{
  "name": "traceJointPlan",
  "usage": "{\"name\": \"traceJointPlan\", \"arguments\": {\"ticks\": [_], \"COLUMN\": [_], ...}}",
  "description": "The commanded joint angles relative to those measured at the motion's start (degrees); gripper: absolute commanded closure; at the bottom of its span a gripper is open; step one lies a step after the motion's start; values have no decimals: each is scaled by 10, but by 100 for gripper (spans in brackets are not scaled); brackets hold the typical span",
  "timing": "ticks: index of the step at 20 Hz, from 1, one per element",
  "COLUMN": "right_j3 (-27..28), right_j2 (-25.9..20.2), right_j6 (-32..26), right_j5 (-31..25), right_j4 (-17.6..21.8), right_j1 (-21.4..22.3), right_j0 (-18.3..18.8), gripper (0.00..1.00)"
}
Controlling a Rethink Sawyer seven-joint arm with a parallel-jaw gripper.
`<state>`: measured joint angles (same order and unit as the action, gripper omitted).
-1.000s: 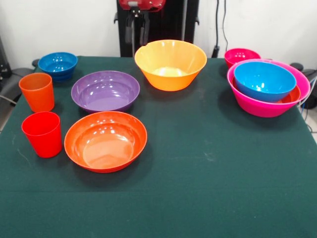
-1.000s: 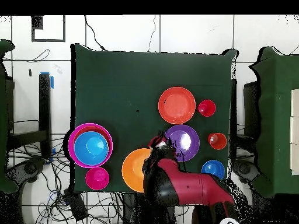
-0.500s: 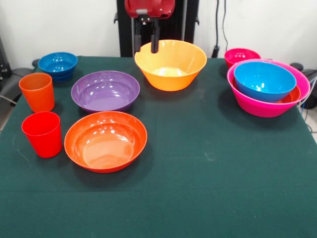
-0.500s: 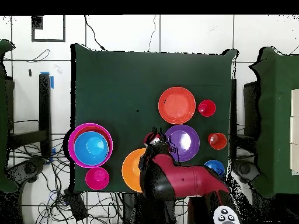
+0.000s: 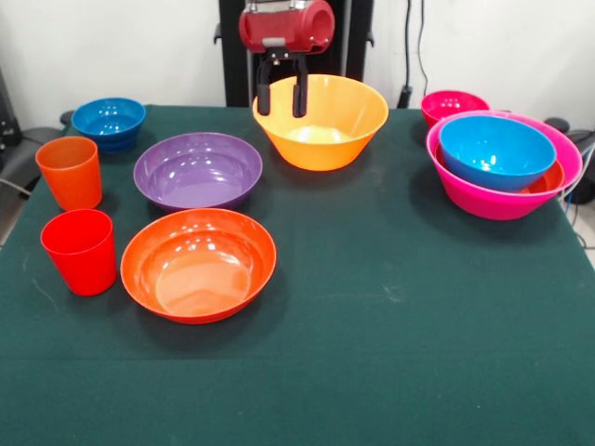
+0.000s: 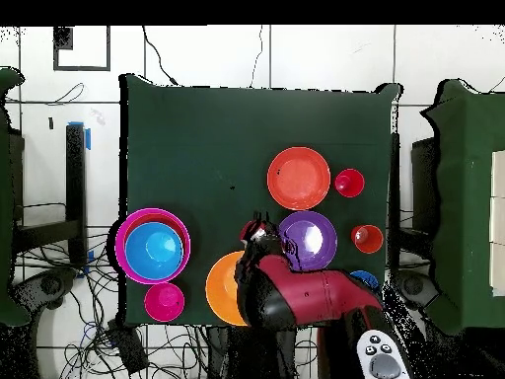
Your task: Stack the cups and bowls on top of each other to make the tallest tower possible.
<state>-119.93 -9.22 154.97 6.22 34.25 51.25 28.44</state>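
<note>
Gripper (image 5: 281, 98) hangs just outside the near left rim of the yellow bowl (image 5: 321, 121), fingers spread with a clear gap, nothing between them. Both fingertips sit in front of the bowl's rim in the front view; can't tell whether they touch it. Overhead view puts the gripper (image 6: 258, 230) between the yellow bowl (image 6: 225, 287) and the purple bowl (image 6: 308, 240), with the arm (image 6: 311, 301) covering part of the yellow one.

Tower (image 5: 503, 164) is at far right of the table (image 5: 390, 353): big pink bowl outermost, a red-orange bowl (image 5: 548, 180) showing as a sliver inside it, blue bowl (image 5: 496, 151) on top, tilted slightly. Small pink-red bowl (image 5: 453, 104) is just behind the tower, at the far edge.

Left side:
- purple bowl (image 5: 198, 170) just left of the yellow bowl, apart from it
- loose red-orange bowl (image 5: 198, 264) just in front of the purple one
- orange cup (image 5: 70, 172) upright, left of the purple bowl
- red cup (image 5: 80, 251) upright, in front of the orange cup and beside the red-orange bowl
- second blue bowl (image 5: 109, 122) at the far left corner

All loose bowls sit open side up. Near strip of the table is bare green cloth.
</note>
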Motion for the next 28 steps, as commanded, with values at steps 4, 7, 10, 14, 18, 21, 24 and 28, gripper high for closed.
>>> {"name": "traceJointPlan", "arguments": {"ticks": [4, 7, 10, 14, 18, 21, 24, 28], "right_j3": [25, 33, 42, 57, 67, 77, 91, 102], "right_j2": [-168, -185, -187, -188, -172, -154, -127, -101], "right_j6": [-92, -103, -109, -108, -94, -78, -56, -34], "right_j5": [-62, -74, -82, -86, -81, -69, -45, -17], "right_j4": [101, 121, 141, 166, 183, 193, 198, 193], "right_j1": [-23, -32, -42, -58, -73, -88, -107, -125], "right_j0": [101, 124, 138, 147, 141, 125, 99, 70], "gripper": [0, 0, 0, 0, 0, 0, 0, 0]}}
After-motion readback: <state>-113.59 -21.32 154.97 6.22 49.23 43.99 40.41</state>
